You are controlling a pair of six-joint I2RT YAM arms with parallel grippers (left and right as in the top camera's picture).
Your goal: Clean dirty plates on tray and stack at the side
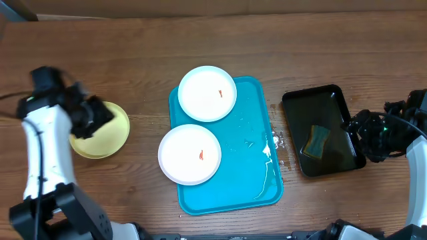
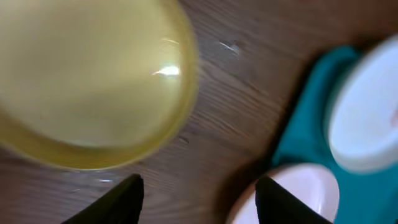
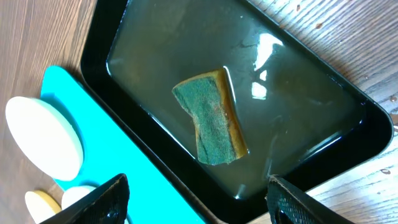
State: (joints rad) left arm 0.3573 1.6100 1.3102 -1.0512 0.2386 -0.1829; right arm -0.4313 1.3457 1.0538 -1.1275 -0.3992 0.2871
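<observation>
Two white plates, each with a small red smear, lie on the blue tray (image 1: pixel 250 167): one at the back (image 1: pixel 207 93), one at the front left (image 1: pixel 189 154). The yellow-green rimmed plate (image 1: pixel 107 133) lies on the table left of the tray; it fills the upper left of the left wrist view (image 2: pixel 87 81). My left gripper (image 1: pixel 99 115) is open and empty above that plate's edge (image 2: pixel 199 199). My right gripper (image 1: pixel 363 137) is open and empty over the right edge of the black tray (image 3: pixel 196 202).
A black glossy tray (image 1: pixel 320 100) holding liquid stands right of the blue tray, with a green and yellow sponge (image 1: pixel 317 141) in it, also in the right wrist view (image 3: pixel 211 118). White foam and droplets lie on the blue tray's right side (image 1: pixel 268 150).
</observation>
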